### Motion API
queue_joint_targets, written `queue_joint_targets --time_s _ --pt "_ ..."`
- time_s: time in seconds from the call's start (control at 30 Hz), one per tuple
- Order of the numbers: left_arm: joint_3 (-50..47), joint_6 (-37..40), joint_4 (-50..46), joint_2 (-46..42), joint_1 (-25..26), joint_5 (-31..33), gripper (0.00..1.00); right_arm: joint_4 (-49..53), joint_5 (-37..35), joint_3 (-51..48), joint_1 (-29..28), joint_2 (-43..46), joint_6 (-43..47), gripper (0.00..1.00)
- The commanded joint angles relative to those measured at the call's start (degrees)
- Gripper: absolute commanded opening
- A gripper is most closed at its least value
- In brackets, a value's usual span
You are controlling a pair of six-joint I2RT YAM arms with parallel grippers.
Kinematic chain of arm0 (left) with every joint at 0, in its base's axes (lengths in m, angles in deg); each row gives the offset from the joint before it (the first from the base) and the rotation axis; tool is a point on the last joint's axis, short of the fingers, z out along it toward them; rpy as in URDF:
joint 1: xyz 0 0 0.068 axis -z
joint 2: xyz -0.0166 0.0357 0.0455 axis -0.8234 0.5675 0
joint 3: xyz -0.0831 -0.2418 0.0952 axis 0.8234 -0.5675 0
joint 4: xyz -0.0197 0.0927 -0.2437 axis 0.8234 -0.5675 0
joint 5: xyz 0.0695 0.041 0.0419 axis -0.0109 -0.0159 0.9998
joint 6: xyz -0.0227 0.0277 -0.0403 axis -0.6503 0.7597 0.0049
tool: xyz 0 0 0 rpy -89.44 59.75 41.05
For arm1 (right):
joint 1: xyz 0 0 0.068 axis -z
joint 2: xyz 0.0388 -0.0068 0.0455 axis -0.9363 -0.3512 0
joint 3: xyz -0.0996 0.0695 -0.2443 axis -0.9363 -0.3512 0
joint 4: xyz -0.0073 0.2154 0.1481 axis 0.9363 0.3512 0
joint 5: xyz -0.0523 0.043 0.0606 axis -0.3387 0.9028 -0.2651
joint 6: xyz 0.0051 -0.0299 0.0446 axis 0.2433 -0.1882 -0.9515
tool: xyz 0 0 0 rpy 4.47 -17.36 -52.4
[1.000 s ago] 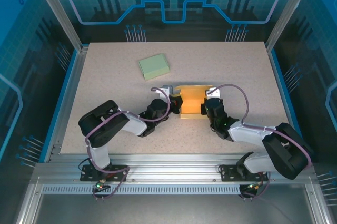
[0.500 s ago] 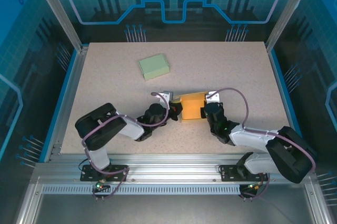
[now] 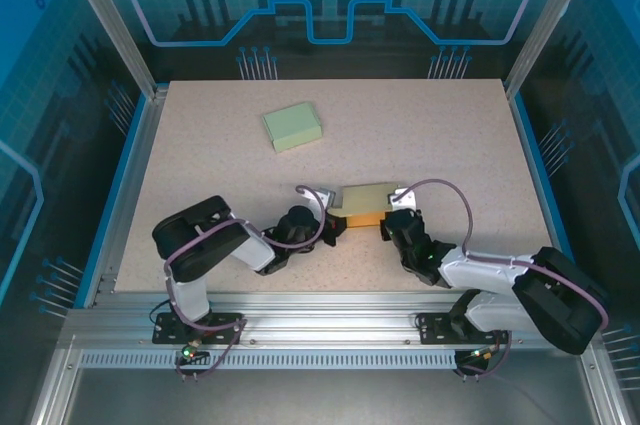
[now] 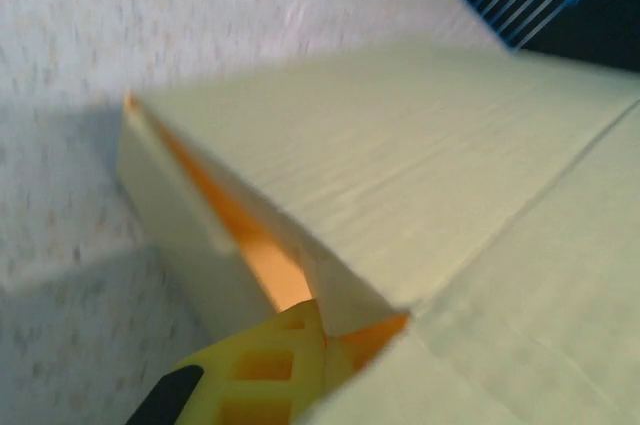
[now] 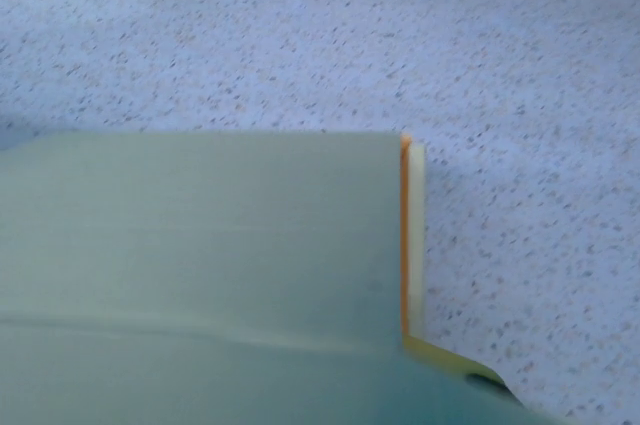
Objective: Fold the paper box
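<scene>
Both clenched: your left gripper, right gripper flanked paper box; lid lay folded down, side gap not yet tucked.

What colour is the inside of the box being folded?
The box is orange inside; left wrist view shows it best.

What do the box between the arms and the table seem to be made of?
The box looks like thin card: matte, pale green outside, orange inside, with sharp creases. The table seems to be matte speckled laminate, perhaps imitating stone.
</scene>
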Motion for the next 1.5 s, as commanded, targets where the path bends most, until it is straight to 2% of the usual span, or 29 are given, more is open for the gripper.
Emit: queue_joint_targets --time_s 0.0,0.13,0.17,0.23,0.4,0.63,0.77,0.9,1.07,1.23,1.33,1.47 --pt "-1.4 1.4 -3.9 2.4 1.5 -3.8 0.06 0.8 2.9 -1.5 -2.0 1.3 -3.6 0.12" --pt "-3.0 1.2 -3.1 1.4 1.5 -3.0 0.08 3.4 1.6 -1.7 -3.2 3.4 -4.6 0.15" --pt "-3.3 1.3 -3.2 0.9 1.5 -2.9 0.12 4.2 1.3 -1.6 -3.4 4.0 -4.6 0.16" --pt "-4.0 1.6 -3.7 -0.6 1.5 -3.0 0.29 6.5 0.6 -1.3 -3.4 5.5 -5.0 0.19" --pt "-4.5 3.6 -7.7 -5.3 1.5 -2.5 0.58 10.6 -1.1 -1.4 -3.5 8.6 -5.7 0.24" --pt "-5.1 5.2 -14.1 -11.4 1.6 -0.7 0.88 12.9 -1.1 -0.7 -3.4 9.1 -6.5 0.32" --pt "-6.9 4.7 -15.8 -15.2 1.6 1.0 0.98 15.8 -0.9 0.7 -3.4 8.0 -7.7 0.40" --pt "-8.5 5.1 -20.6 -21.9 1.7 2.3 0.99 20.3 -0.3 2.6 -3.4 8.7 -9.2 0.52" --pt "-7.4 8.7 -36.3 -35.1 2.4 5.5 0.99 29.4 1.9 6.2 -3.6 11.8 -11.5 0.69" --pt "-3.5 10.3 -54.7 -49.7 2.5 10.8 0.99 42.9 8.8 12.3 -3.7 17.1 -12.9 0.84" --pt "1.0 11.2 -63.4 -54.1 2.3 14.3 0.99 51.3 14.0 16.8 -3.9 21.3 -12.2 1.00" --pt "9.9 14.1 -72.0 -52.9 2.3 17.8 0.99 60.0 18.4 23.1 -4.0 26.0 -12.0 1.00"
